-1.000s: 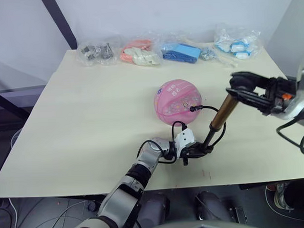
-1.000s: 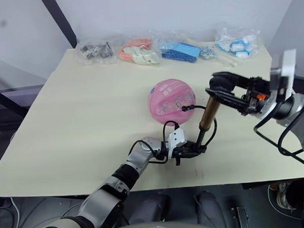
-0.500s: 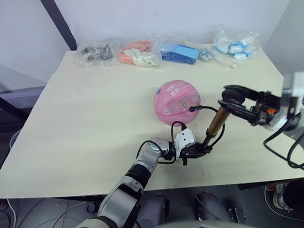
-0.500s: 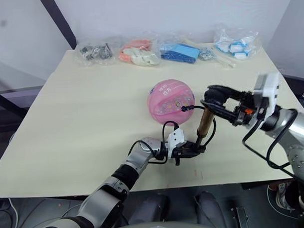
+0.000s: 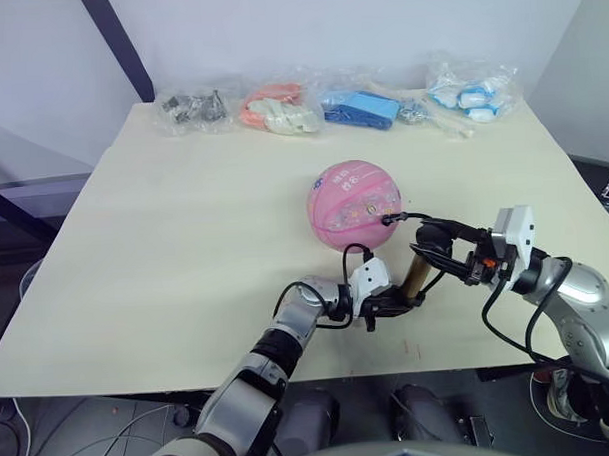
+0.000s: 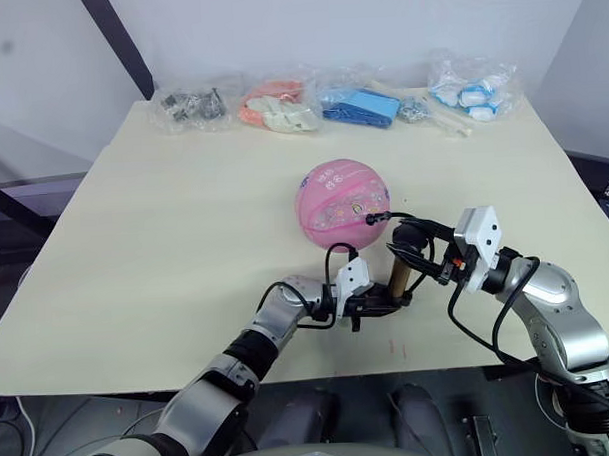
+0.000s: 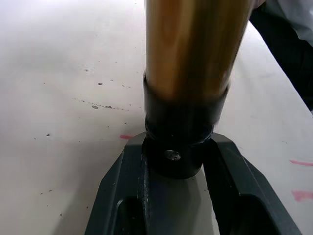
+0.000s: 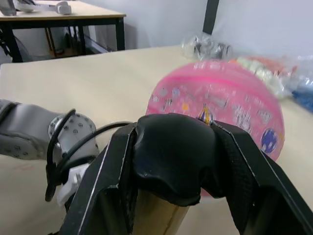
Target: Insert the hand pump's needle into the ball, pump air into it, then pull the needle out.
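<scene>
Silver-grey jointed arms showing black bands at the joints, black cables looping along both wrists, white angular housings sitting behind the black two-fingered left gripper (image 5: 395, 303) and right gripper (image 5: 425, 236), possibly an orange mark showing near the right wrist

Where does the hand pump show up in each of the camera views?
Left eye view: hand pump, short gold barrel just in front of the ball.
Right eye view: near the table's front edge, between the two claws.
Left wrist view: gold barrel and black base cap, close up, clamped by the left claw.
Right wrist view: black handle held in the right claw.
Shared landmark: the ball.
</scene>
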